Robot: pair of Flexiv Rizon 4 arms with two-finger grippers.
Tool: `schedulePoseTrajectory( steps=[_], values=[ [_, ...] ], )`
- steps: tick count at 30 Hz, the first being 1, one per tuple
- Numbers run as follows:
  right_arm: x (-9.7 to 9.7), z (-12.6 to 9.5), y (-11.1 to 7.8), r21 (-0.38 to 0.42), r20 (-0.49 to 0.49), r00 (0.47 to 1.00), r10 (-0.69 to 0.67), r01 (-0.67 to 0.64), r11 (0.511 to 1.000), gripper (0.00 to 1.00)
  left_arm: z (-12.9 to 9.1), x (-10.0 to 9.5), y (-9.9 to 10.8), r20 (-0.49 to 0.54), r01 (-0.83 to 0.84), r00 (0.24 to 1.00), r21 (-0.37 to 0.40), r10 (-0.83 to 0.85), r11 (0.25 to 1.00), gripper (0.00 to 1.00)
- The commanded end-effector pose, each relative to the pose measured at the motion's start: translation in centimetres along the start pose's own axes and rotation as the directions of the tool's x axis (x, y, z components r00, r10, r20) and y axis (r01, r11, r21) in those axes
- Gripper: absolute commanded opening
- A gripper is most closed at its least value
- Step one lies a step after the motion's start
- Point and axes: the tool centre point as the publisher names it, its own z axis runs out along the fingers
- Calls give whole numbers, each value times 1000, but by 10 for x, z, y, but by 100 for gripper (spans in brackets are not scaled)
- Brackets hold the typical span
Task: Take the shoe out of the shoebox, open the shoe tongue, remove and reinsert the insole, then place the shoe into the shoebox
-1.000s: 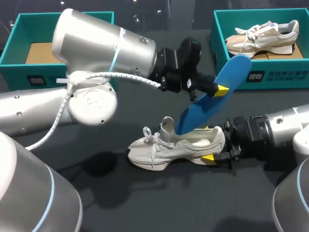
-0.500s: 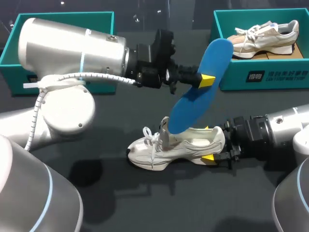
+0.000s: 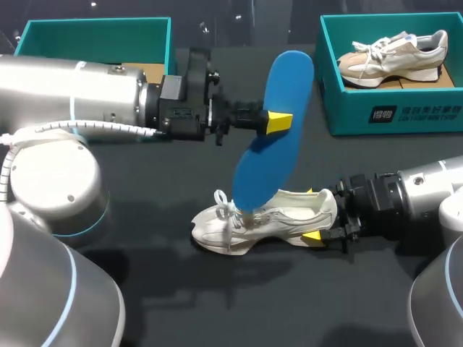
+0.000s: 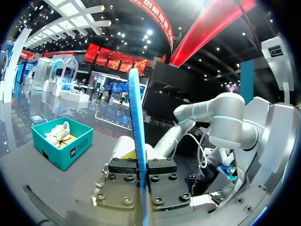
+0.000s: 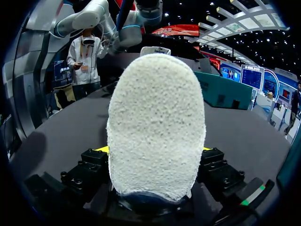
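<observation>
A blue insole (image 3: 262,163) hangs almost upright above the table, with my left gripper (image 3: 281,121) shut on its upper part. Its lower end is over the laces of the white shoe (image 3: 253,223); I cannot tell if it touches them. The shoe stands on the dark table with its toe pointing left. My right gripper (image 3: 319,215) is shut on the shoe's heel from the right. In the left wrist view the insole (image 4: 136,117) shows edge-on between the shut fingers of the gripper (image 4: 142,172). In the right wrist view the fuzzy heel (image 5: 156,122) fills the gap between the fingers of my right gripper (image 5: 155,153).
A teal shoebox (image 3: 94,27) with a bare cardboard floor stands at the back left, behind my left arm. Another teal box (image 3: 391,114) at the back right holds a beige shoe (image 3: 394,54). The dark table in front of the white shoe is bare.
My left arm has swung the insole up and to the left, away from the shoe's opening, and it now hangs more upright. The right arm and the shoe have not moved.
</observation>
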Motion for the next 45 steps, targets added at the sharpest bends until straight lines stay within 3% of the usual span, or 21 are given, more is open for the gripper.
schedulePoseTrajectory(
  steps=[1,11,23,25,26,27,28,32,38,45],
  values=[
    [1,1,2,4,1,1000,1,-1,1000,0,-25,11,1,20,14,1000,62,-15,998,0],
    [1,1,2,4,1,1000,1,-1,1000,0,-38,10,4,79,83,993,61,-88,995,0],
    [1,1,2,4,1,1000,1,-1,1000,0,-43,8,4,78,86,993,53,-89,995,0],
    [1,0,2,43,-3,1000,-7,7,999,0,-43,8,4,78,86,993,53,-89,995,0],
    [1,0,2,52,-1,1000,-10,10,999,21,-43,8,4,78,86,993,53,-89,995,0],
    [1,-1,2,66,4,1000,-12,12,998,52,-43,8,4,78,86,993,53,-89,995,0],
    [1,-1,2,80,4,1000,-18,17,997,100,-43,8,4,78,86,993,53,-89,995,0],
    [2,-7,4,129,9,1000,-24,22,991,100,-43,8,4,78,86,993,53,-89,995,0],
    [4,-24,8,283,-12,1000,-26,28,959,100,-43,8,4,78,86,993,53,-89,995,0],
    [2,-48,16,541,-52,999,14,16,841,100,-43,8,4,78,86,993,53,-89,995,0]
  ],
)
